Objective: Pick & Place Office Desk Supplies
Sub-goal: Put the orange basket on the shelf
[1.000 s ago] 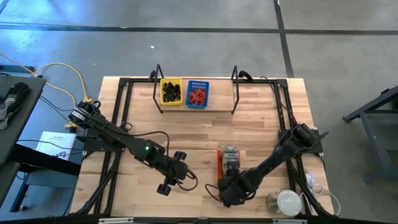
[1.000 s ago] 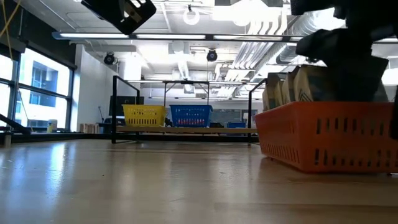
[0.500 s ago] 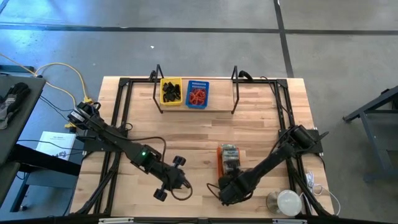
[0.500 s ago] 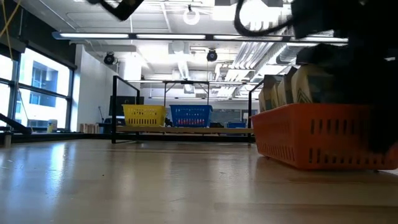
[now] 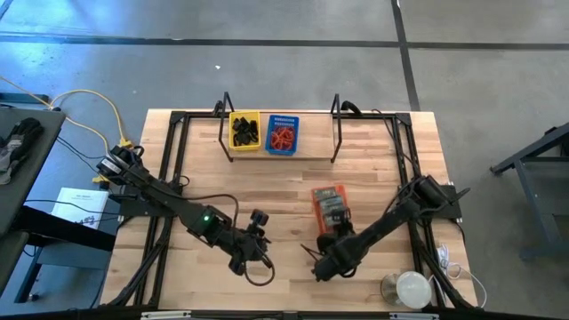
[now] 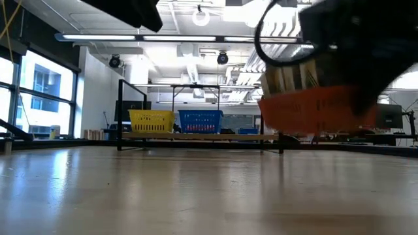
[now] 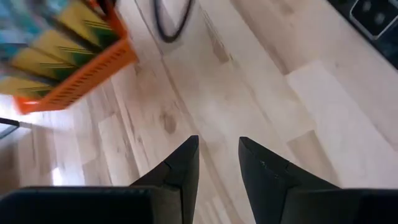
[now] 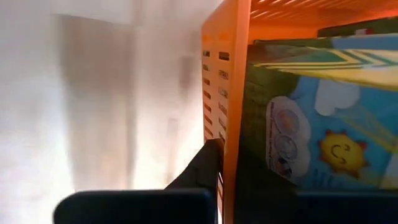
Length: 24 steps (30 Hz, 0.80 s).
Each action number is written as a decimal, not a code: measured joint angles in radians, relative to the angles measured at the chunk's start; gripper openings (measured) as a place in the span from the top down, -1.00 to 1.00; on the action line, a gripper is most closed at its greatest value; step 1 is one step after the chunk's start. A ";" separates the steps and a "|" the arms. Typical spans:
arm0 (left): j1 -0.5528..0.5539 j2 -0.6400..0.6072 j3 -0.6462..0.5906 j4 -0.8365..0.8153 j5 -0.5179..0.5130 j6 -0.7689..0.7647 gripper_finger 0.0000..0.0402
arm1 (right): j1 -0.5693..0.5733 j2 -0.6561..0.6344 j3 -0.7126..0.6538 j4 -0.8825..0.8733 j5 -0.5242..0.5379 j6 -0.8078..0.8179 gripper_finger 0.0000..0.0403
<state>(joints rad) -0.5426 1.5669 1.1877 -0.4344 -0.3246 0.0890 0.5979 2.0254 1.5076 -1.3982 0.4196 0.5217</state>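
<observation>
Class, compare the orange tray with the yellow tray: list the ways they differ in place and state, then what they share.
The orange tray hangs lifted off the table, its wall pinched by the shut right gripper; the yellow tray sits on the far rack. Orange carries printed boxes; yellow carries black clips. Both are slotted rectangular plastic trays.

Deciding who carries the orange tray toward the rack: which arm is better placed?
Right, I'd say. The right gripper is already clamped on the orange tray's wall, and the low view shows it raised. The left gripper hangs empty over bare wood.
</observation>
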 joint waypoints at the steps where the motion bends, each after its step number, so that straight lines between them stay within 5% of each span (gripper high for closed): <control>1: 0.004 0.000 0.000 -0.006 0.000 0.008 0.47 | -0.008 0.000 0.020 -0.035 0.015 0.003 0.98; 13: 0.053 0.000 0.000 -0.104 0.014 -0.211 0.47 | -0.195 -0.084 0.179 -0.171 0.243 -0.090 0.98; 24: -0.021 -0.031 0.000 -0.218 0.005 -0.354 0.47 | -0.524 -0.185 0.178 -0.047 0.209 -0.331 0.98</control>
<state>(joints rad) -0.5635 1.5357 1.1873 -0.6528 -0.3193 -0.2647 0.0742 1.8408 1.6855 -1.4450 0.6282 0.1910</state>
